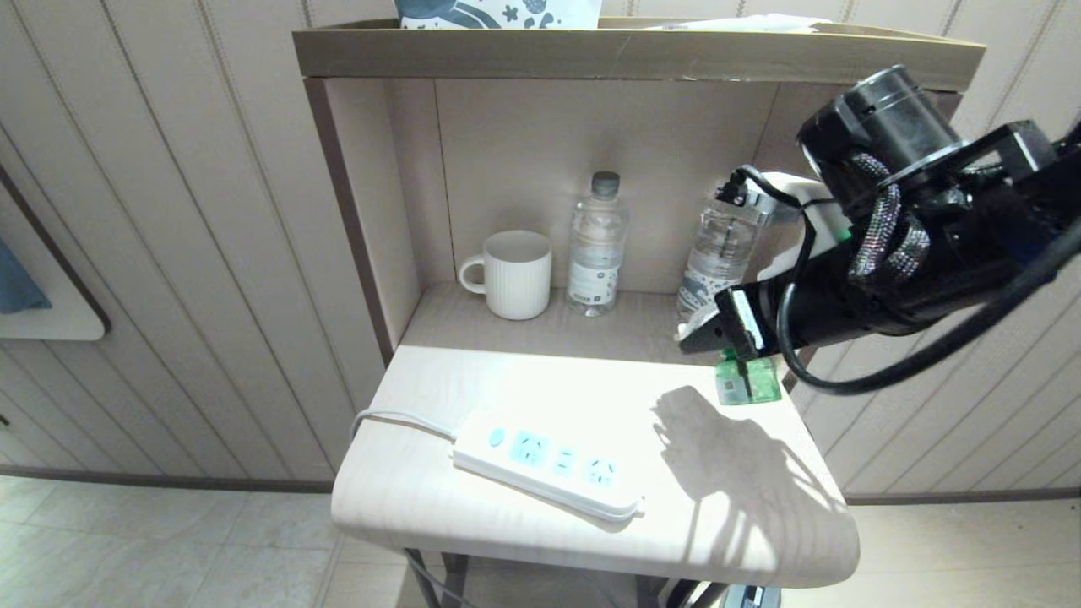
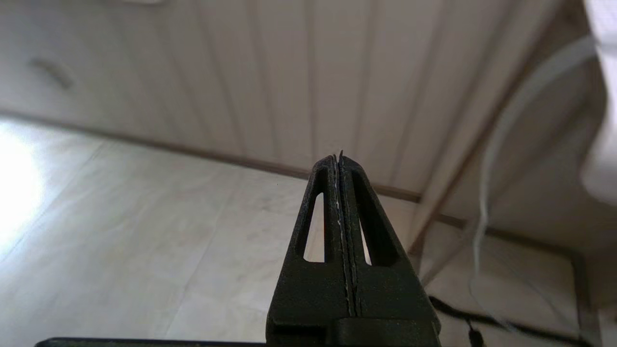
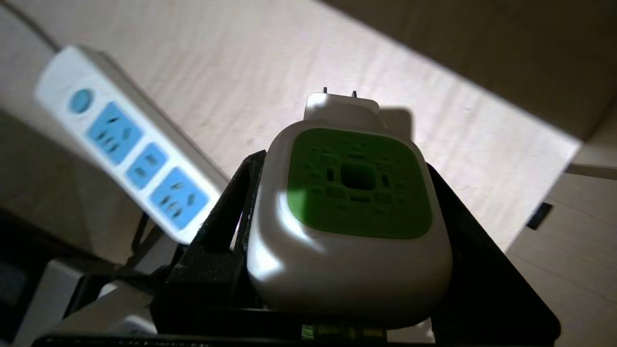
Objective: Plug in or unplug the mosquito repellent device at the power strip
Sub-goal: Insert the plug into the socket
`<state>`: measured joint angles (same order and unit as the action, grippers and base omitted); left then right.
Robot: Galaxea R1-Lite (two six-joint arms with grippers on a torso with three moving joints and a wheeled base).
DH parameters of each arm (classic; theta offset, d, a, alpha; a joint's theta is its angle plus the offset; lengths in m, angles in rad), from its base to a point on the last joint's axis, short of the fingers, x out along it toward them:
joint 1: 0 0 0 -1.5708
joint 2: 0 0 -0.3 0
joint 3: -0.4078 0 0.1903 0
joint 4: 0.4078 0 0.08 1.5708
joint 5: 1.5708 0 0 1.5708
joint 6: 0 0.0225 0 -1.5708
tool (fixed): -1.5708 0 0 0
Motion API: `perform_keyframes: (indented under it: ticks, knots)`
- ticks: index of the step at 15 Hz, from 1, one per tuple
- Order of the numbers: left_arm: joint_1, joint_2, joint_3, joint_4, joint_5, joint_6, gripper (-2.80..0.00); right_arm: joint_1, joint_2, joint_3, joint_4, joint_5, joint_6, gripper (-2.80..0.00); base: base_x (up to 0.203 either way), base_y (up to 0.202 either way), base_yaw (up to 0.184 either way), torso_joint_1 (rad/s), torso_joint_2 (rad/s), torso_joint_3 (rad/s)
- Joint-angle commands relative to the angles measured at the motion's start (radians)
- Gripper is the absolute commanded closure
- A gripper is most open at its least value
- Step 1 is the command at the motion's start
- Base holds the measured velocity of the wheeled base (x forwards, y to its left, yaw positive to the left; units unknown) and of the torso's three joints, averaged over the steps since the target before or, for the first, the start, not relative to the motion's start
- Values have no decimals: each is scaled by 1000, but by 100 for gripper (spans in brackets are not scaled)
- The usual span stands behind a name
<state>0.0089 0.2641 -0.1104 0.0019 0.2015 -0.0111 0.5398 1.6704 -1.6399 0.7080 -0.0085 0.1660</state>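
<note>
The right gripper (image 3: pixel 347 226) clamped the white-and-green rounded mosquito repellent device (image 3: pixel 354 212), held above the table to the right of the long white power strip (image 1: pixel 549 460), well apart from it. Behind the strip stood a ribbed white mug (image 1: pixel 513 274) and two clear plastic bottles (image 1: pixel 597 245). The left gripper (image 2: pixel 340 161), pinched shut and empty, hung beside the strip's white cord (image 2: pixel 496 159).

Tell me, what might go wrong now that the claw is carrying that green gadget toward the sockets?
The right claw holds the mosquito repellent device only by its rounded sides, so it could slip or twist. Its two prongs may miss the slots of the power strip, which lies loose near the table's front edge and could slide. A water bottle stands close beside the arm and could be knocked.
</note>
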Motion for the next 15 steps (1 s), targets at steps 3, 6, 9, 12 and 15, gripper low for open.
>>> perform_keyframes:
  ticks: [3, 6, 9, 12, 15]
  knots:
    - [2, -160, 63, 58, -65, 57, 0, 70, -21, -26, 20, 24, 61, 0, 0, 0, 0, 0, 0, 0]
    - [0, -264, 52, 100, -86, 108, 0, 132, 48, -190, 153, 21, 153, 0, 0, 0, 0, 0, 0, 0]
    - [0, -264, 61, 111, -186, 129, 0, 168, 152, -339, 308, -16, 194, 0, 0, 0, 0, 0, 0, 0]
    - [-3, -228, 73, 142, -237, 144, 0, 207, 157, -330, 343, -46, 202, 0, 0, 0, 0, 0, 0, 0]
    - [-4, -264, 84, 111, -211, 42, 0, 274, 174, -331, 412, -46, 242, 0, 0, 0, 0, 0, 0, 0]
